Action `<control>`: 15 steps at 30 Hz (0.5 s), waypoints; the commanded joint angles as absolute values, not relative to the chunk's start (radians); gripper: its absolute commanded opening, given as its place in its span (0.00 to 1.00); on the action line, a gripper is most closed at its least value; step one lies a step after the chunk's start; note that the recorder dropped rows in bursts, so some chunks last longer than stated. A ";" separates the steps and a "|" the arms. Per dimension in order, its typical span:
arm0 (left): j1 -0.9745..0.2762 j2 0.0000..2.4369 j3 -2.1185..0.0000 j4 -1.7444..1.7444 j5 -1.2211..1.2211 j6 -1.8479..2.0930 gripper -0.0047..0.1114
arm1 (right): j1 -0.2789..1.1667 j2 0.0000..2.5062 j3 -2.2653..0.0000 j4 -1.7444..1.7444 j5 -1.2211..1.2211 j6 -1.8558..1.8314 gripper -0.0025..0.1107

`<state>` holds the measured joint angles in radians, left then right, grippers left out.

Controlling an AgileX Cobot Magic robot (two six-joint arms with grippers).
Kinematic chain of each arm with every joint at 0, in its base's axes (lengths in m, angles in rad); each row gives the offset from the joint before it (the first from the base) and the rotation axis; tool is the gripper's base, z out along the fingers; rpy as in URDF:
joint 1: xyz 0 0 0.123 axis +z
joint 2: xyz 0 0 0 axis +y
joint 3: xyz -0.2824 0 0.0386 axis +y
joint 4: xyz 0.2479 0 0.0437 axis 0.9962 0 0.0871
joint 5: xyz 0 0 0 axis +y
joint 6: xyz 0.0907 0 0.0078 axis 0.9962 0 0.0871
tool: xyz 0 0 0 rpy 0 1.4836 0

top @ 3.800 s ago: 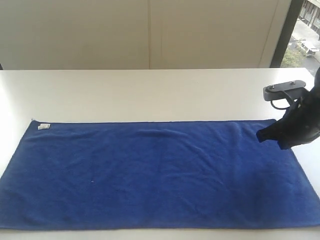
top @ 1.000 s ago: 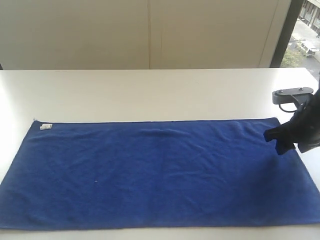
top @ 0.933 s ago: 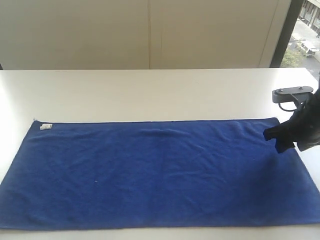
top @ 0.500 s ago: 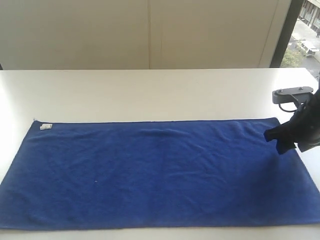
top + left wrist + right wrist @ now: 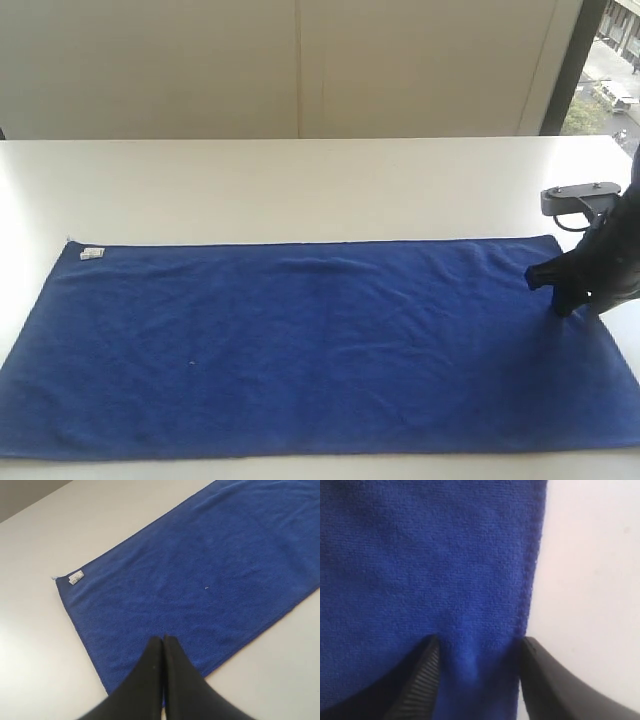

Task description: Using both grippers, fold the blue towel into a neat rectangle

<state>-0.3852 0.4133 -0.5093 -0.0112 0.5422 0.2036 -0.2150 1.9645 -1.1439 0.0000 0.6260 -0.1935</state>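
Right wrist view: right tool (image 5: 480,642) wide, straddling blue towel (image 5: 420,555) hem. Likely soft, limp, light; pinch edge corners; left tool (image 5: 163,639) closed, empty.

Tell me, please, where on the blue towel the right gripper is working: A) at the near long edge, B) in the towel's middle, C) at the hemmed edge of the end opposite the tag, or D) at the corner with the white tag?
C: in the right wrist view the right gripper stands with jaws parted across the hemmed edge of the blue towel, and the exterior view places it at the end away from the white tag.
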 commanded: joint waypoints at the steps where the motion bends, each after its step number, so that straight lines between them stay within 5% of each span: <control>1: -0.392 0.408 -0.501 -0.029 0.538 0.205 0.04 | -0.222 2.017 -1.138 -0.016 0.639 -0.206 0.37; 15: -0.392 0.408 -0.501 -0.029 0.538 0.205 0.04 | -0.265 2.026 -1.162 -0.421 0.703 0.093 0.02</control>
